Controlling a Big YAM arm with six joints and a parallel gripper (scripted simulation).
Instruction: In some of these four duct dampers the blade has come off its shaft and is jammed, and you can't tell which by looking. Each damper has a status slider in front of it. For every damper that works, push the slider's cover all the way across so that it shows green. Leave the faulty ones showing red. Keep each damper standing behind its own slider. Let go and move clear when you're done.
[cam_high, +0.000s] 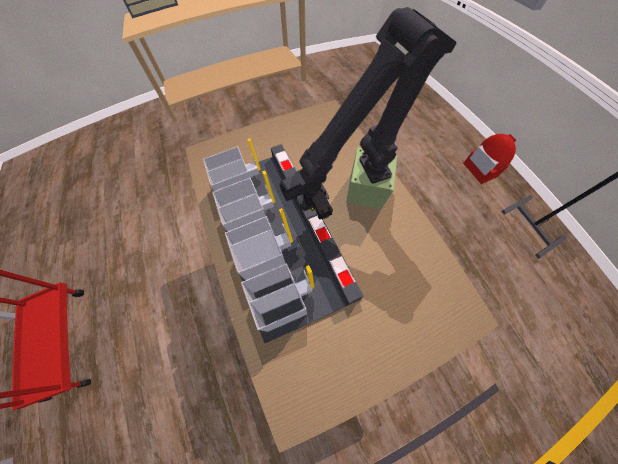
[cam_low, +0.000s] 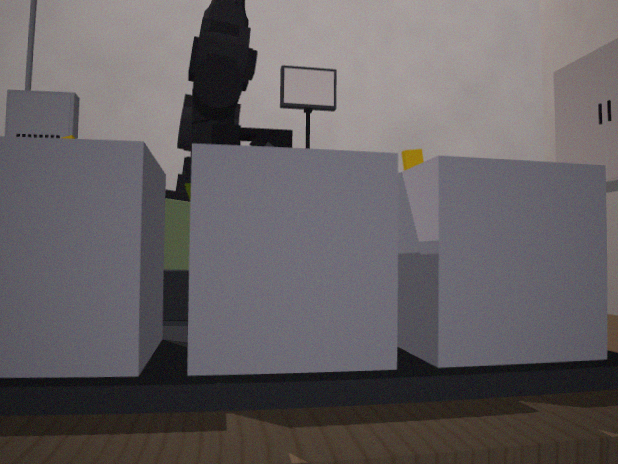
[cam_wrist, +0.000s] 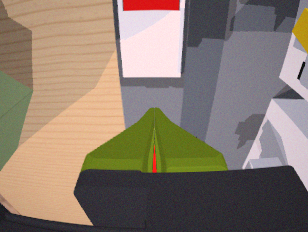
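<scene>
Red cart (cam_high: 42, 345), wooden shelf unit (cam_high: 232, 75).

Four dampers (cam_high: 255, 250) (cam_low: 292, 260) stand in a row behind their sliders (cam_high: 343, 272) (cam_wrist: 151, 45) on one base (cam_high: 325, 307) (cam_low: 300, 395).
</scene>
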